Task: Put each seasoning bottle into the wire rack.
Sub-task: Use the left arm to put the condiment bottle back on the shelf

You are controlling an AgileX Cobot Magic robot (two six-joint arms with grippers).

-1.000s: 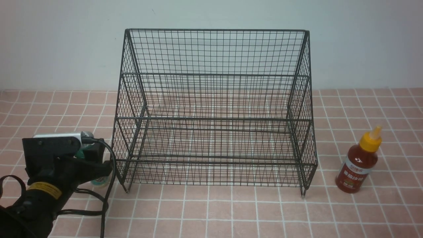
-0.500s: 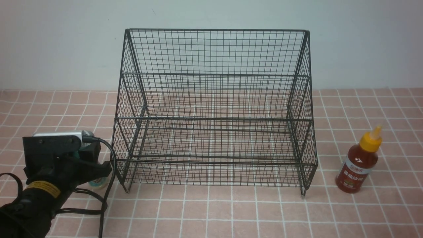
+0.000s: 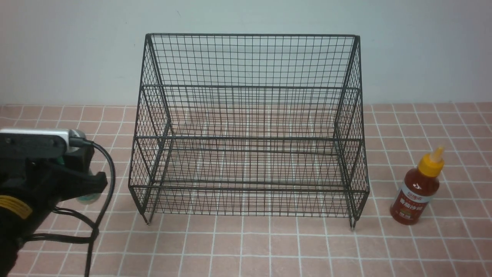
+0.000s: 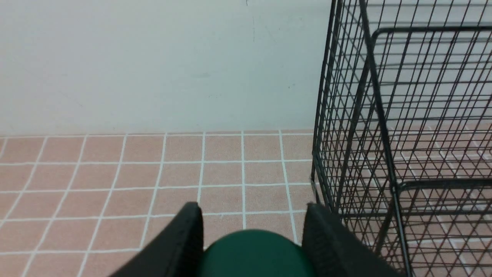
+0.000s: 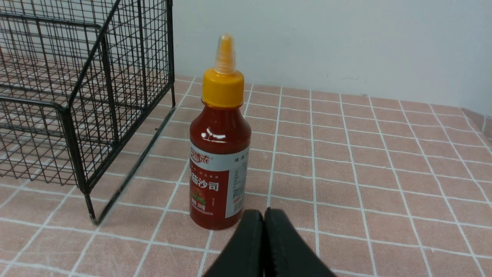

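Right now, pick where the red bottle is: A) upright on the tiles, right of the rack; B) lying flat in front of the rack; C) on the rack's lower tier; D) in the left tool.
A: the red bottle stands upright on the tiles, right of the rack and outside it.

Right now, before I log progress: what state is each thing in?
Rack: upright, no bottles inside.
Jar: clamped in the left gripper, outside the rack.
Sauce bottle: upright, capped, right of the rack.
Left gripper: shut on the jar.
Right gripper: shut, holding nothing.
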